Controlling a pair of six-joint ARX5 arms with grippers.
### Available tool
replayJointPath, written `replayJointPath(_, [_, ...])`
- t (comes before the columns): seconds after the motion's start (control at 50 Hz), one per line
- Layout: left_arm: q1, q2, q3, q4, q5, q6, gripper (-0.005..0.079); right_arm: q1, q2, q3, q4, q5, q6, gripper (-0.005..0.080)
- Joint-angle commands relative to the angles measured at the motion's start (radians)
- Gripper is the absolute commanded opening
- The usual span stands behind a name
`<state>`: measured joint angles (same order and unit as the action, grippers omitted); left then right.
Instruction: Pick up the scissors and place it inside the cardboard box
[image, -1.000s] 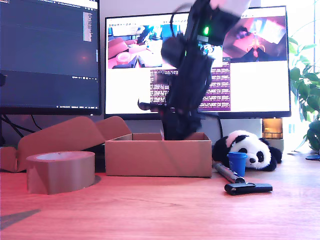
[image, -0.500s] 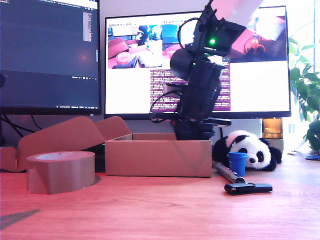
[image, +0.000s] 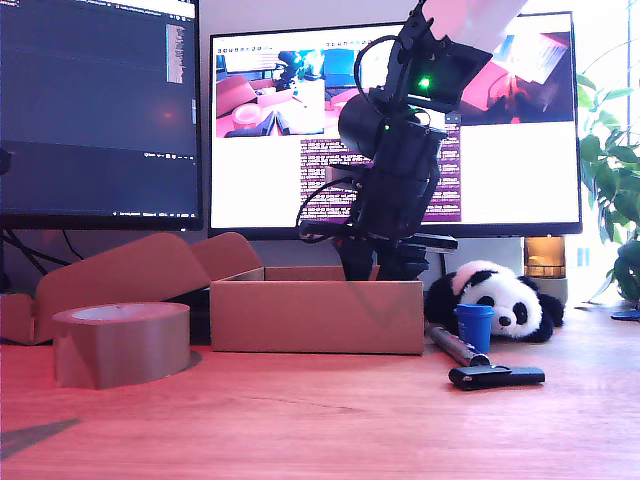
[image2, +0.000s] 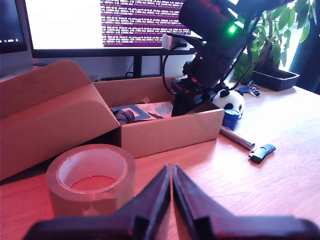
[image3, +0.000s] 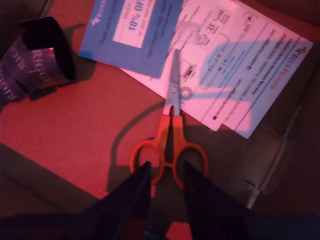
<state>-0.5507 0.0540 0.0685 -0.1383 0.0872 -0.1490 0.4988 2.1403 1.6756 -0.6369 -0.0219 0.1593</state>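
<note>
The scissors, with orange loop handles and short silver blades, lie flat on the floor of the cardboard box, blades resting on a printed leaflet. My second gripper hangs just above the handles, open and holding nothing. In the exterior view that arm reaches down into the open cardboard box, and my second gripper is partly hidden behind the front wall, as are the scissors. My first gripper is shut and empty, low over the desk in front of the cardboard box.
A brown tape roll stands at the exterior view's left of the box, close before my first gripper. A toy panda, blue cup, silver pen and black stick gadget lie on the exterior view's right. Monitors stand behind. A dark strap lies inside the box.
The second arm has lifted a little out of the box and shifted toward the exterior view's right over the last second. Nothing else on the desk has moved.
</note>
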Motion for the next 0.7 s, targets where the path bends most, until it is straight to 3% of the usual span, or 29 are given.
replayJointPath(0.0, [-0.004, 0.005, -0.016, 0.003, 0.002, 0.000, -0.0023, 0.003, 0.011, 0.011, 0.004, 0.000, -0.001, 0.0181])
replayJointPath(0.12, [-0.004, 0.005, -0.016, -0.003, 0.002, 0.000, -0.0023, 0.006, 0.011, 0.011, 0.005, -0.001, -0.001, 0.0135])
replayJointPath(0.24, [-0.004, 0.005, -0.016, -0.021, 0.002, 0.000, -0.0023, 0.007, 0.011, 0.011, 0.002, -0.001, -0.001, -0.0018])
replayJointPath(0.68, [-0.004, 0.005, -0.016, -0.025, 0.002, 0.000, -0.0023, 0.034, -0.142, 0.011, -0.069, 0.024, -0.037, -0.0011])
